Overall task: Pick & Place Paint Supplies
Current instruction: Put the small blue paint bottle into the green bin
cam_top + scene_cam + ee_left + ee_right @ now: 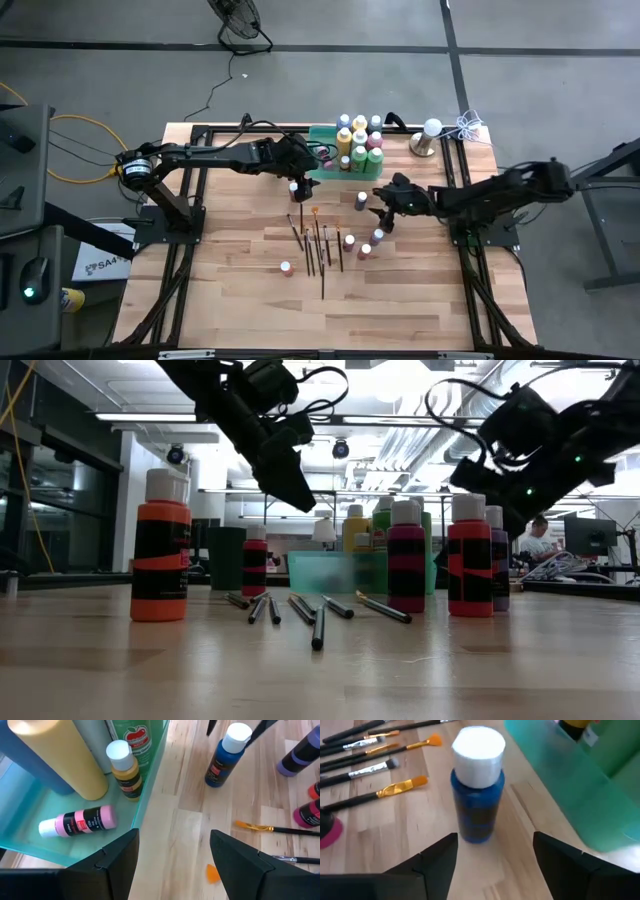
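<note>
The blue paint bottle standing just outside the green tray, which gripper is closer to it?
Right. The right gripper is open, with the blue paint bottle upright just ahead of its fingers. The left gripper, also open, hangs over the green tray edge, the bottle farther off.

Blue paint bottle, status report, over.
Right gripper jaws open, facing blue paint bottle, not gripping. Left gripper jaws open, empty, at green tray edge. Brushes beside bottle, path clear.

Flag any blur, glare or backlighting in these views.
Low view: bright ceiling lights backlight both arms into silhouettes, and the green tray behind the bottles is soft. Right wrist view: the blue bottle is slightly blurred, the tray more so. High view: even light, no glare.
</note>
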{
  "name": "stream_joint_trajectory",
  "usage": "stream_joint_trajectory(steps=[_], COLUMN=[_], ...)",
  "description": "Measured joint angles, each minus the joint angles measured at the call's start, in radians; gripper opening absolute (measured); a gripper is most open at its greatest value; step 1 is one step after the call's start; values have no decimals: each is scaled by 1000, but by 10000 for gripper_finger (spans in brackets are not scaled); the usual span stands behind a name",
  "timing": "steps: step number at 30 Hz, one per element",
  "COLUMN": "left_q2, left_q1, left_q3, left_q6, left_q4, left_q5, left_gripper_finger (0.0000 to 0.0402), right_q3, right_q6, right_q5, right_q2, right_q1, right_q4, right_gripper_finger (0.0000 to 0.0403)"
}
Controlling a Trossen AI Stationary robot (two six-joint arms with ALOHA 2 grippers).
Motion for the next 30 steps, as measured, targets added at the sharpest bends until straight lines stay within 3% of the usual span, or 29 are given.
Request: stream_joint_trajectory(steps=[8,18,30], left_q2=[0,1,1], left_q1=[0,0,0], left_q3=[0,0,1], left_q6=[0,0,-1], left_q4=[1,2,30], left_q5=[18,18,56], left_gripper_finger=[239,239,239], right_q3=[0,0,0], right_q6=[-18,-22,-25], right_q5=[-102,-133,-134], right_q2=[198,357,376], right_q1=[-40,-41,-41], right_q4=[248,459,482], right_gripper_finger=[250,224,111])
